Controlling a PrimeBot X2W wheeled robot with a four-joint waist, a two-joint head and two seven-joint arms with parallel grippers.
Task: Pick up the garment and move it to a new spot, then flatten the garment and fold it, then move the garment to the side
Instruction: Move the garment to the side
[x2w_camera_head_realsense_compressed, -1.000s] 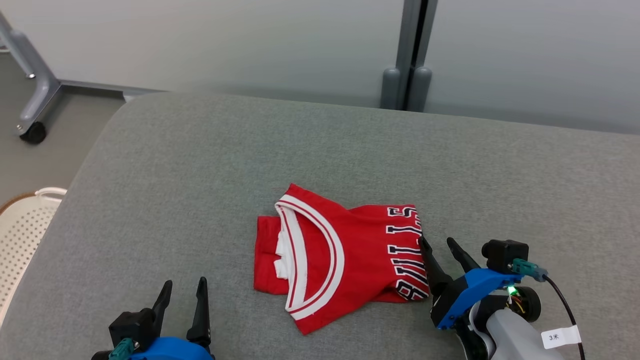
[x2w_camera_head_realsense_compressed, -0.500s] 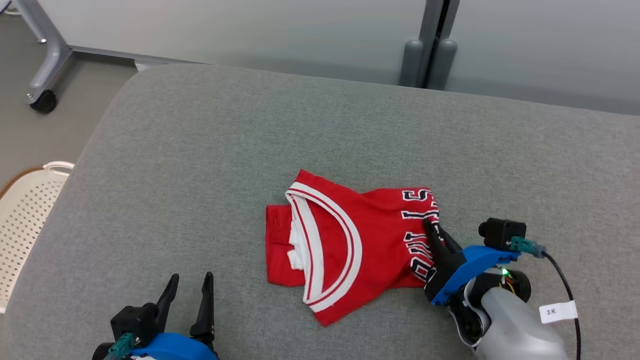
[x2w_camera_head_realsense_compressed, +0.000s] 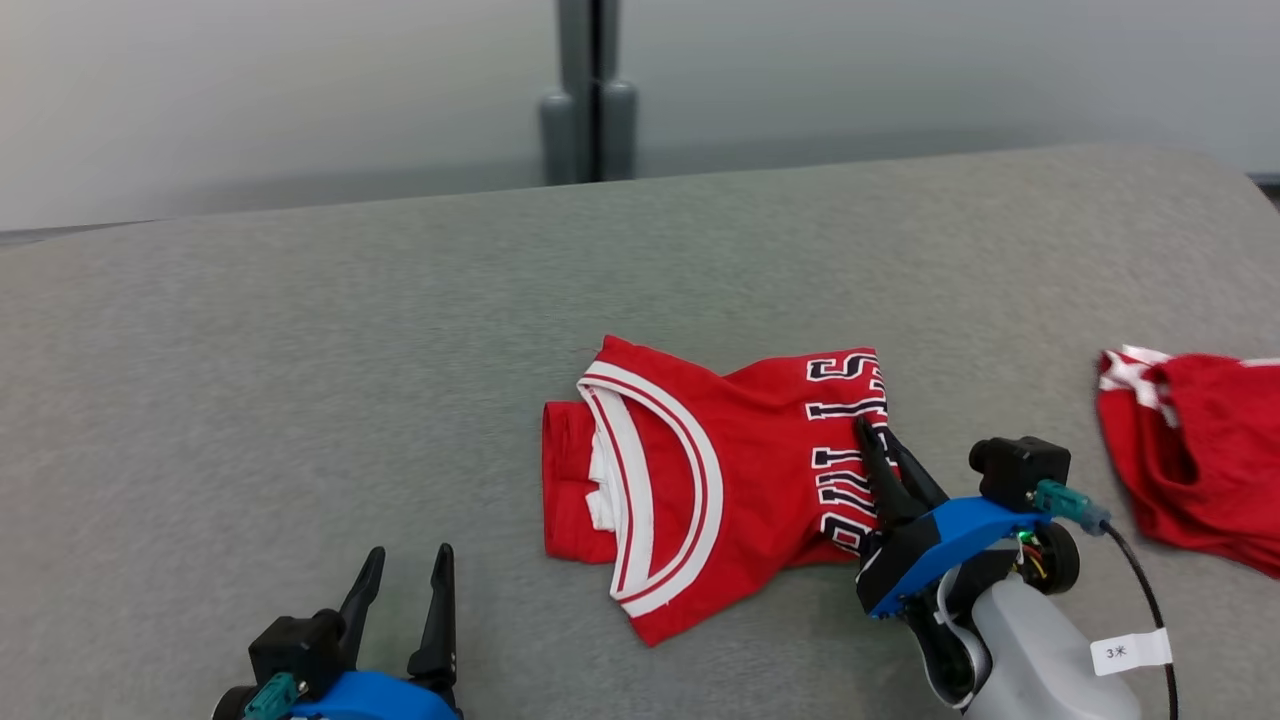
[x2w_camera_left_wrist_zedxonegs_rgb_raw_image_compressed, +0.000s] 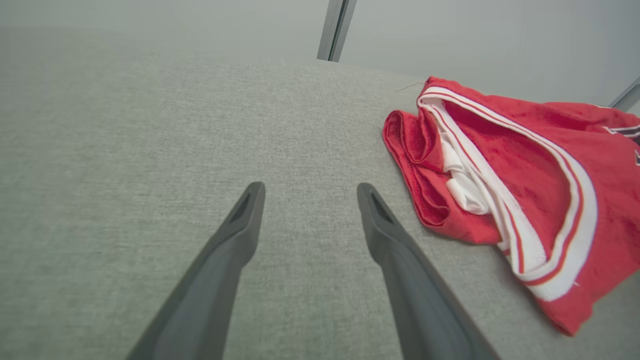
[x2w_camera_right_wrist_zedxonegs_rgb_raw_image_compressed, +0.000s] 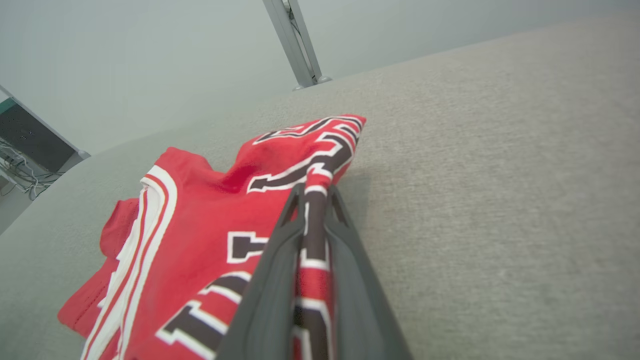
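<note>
The red shirt (x2w_camera_head_realsense_compressed: 740, 450) lies folded mid-counter (x2w_camera_head_realsense_compressed: 300, 350), its lettered edge pinched in the right hand (x2w_camera_head_realsense_compressed: 873, 430) while the left hand (x2w_camera_head_realsense_compressed: 409, 552) gapes wide and empty, so apparently only moving it aside remains.

Lab: padded table (x2w_camera_head_realsense_compressed: 300, 350), frosted partitions (x2w_camera_head_realsense_compressed: 250, 90)

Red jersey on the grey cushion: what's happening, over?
Right gripper shut on edge of red lettered fabric jersey. Left gripper open, idle. Second red garment apart, at right.
</note>
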